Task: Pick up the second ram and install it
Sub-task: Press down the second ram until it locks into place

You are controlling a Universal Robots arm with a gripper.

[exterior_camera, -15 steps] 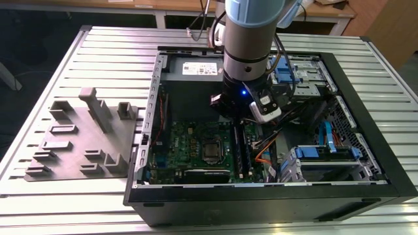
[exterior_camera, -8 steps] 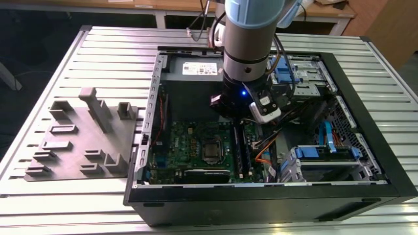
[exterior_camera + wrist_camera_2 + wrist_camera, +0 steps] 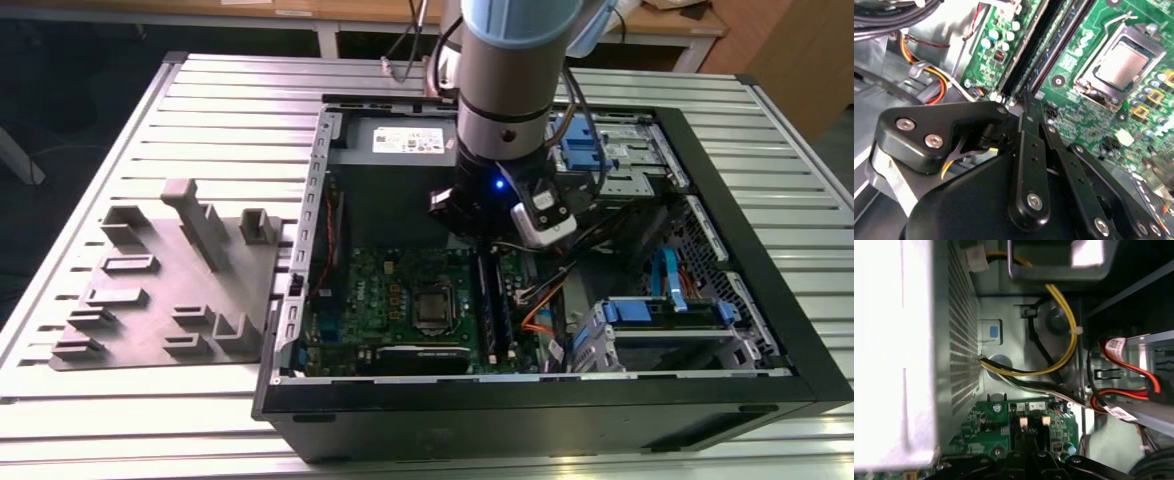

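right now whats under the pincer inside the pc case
Under the pincer lie the black memory slots on the green motherboard, processor socket beside them. The pincer's links cover the slots' near ends.

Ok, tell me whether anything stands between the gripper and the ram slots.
Nothing visible does. In the second wrist view the gripper sits right at the end of the slots; the cables lie off to the side. Whether it holds the ram I cannot tell.
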